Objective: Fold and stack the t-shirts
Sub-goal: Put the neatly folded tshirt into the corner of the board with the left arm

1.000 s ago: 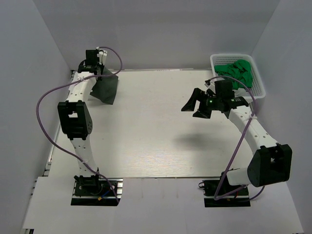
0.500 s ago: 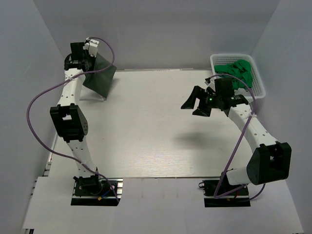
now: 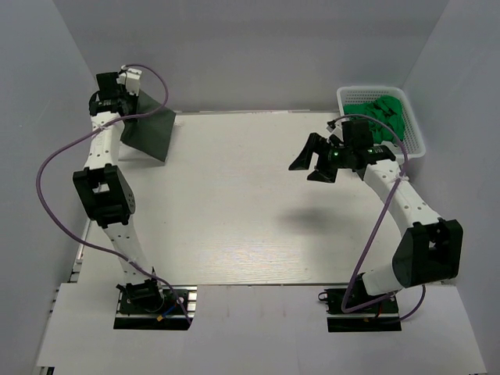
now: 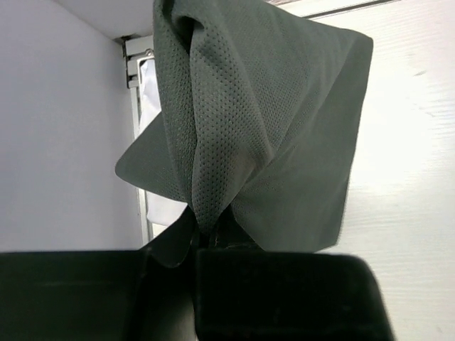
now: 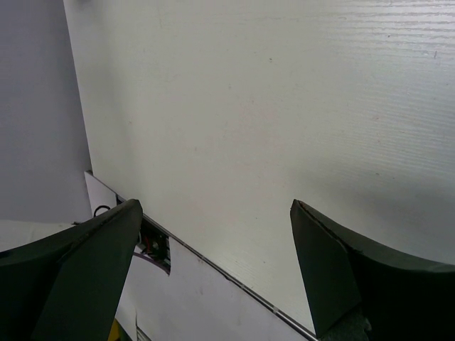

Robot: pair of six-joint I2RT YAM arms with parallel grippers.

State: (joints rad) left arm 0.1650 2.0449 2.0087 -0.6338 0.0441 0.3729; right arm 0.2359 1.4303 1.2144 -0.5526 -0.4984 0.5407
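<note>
A dark olive-grey t-shirt hangs bunched at the far left corner of the table, its lower edge just over the surface. My left gripper is shut on its top, raised near the left wall. In the left wrist view the mesh cloth drapes away from the pinch at my left gripper. My right gripper hovers open and holds nothing, above the right half of the table; in its wrist view my right gripper shows only bare table between the two fingers.
A white basket stands at the far right corner with green cloth in it. Grey walls close in on the left, back and right. Both arm bases and purple cables sit at the near edge.
My left arm has swung further left and back, carrying the dark t-shirt up with it. My right gripper has drifted slightly back and stayed open.
</note>
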